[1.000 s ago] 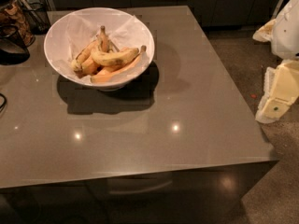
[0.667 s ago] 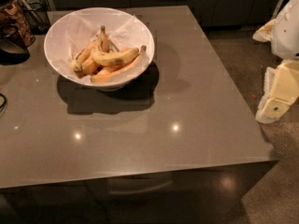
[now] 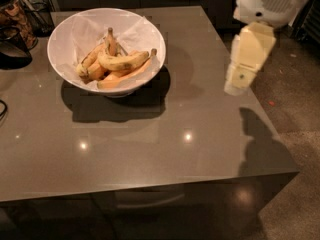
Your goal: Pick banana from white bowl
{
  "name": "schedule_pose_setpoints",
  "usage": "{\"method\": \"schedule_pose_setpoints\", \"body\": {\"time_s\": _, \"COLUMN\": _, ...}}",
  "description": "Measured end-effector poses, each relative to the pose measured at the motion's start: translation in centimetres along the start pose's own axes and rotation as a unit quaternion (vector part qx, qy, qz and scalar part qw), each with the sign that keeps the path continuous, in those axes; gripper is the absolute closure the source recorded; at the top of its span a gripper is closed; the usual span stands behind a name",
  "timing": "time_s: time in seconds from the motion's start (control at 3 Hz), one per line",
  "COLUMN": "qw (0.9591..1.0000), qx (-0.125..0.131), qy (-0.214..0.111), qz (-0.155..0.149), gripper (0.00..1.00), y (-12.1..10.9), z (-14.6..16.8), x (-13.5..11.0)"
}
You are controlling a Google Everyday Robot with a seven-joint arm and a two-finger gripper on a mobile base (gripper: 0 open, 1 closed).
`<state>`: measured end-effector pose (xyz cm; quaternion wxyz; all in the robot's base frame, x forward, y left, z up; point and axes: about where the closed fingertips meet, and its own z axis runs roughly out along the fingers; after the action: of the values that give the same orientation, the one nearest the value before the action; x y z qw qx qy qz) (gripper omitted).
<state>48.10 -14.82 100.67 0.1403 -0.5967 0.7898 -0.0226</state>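
Note:
The white bowl (image 3: pixel 65 59), lined with crinkled white paper, stands at the back left of the grey table. Several bananas lie in it. The plain yellow banana (image 3: pixel 121 62) lies on top, curved, with its dark-tipped stem pointing right toward the rim. An orange-tinted piece (image 3: pixel 120 77) lies just in front of it, and another banana (image 3: pixel 110 40) points stem-up behind it. My gripper (image 3: pixel 236 85), on the cream-coloured arm, hangs above the table's right edge. It is well to the right of the bowl, apart from it, and holds nothing.
Dark kitchen items stand at the far left: a jar (image 3: pixel 11 11), a black object (image 3: pixel 12 54) and a wire rack (image 3: pixel 35 6). The table (image 3: pixel 165 134) ends at a front edge and a right edge. Speckled floor (image 3: pixel 295 109) lies to the right.
My arm has moved left and further back, from beside the table's right edge to above it. The bowl and the bananas have not moved.

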Motion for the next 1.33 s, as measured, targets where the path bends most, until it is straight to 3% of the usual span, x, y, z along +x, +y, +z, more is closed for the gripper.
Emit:
{"method": "schedule_pose_setpoints", "body": {"time_s": 0.33, "qw": 0.9999, "qx": 0.004, "qy": -0.002, "qz": -0.013, "gripper": 0.00, "y": -2.0, "z": 0.6, "x": -4.8}}
{"method": "schedule_pose_setpoints", "body": {"time_s": 1.0, "qw": 0.9988, "qx": 0.024, "qy": -0.033, "qz": -0.028, "gripper": 0.00, "y": -2.7, "z": 0.5, "x": -7.1}}
{"method": "schedule_pose_setpoints", "body": {"time_s": 1.33, "qw": 0.9968, "qx": 0.016, "qy": -0.044, "qz": -0.064, "gripper": 0.00, "y": -1.3, "z": 0.5, "x": -10.0}}
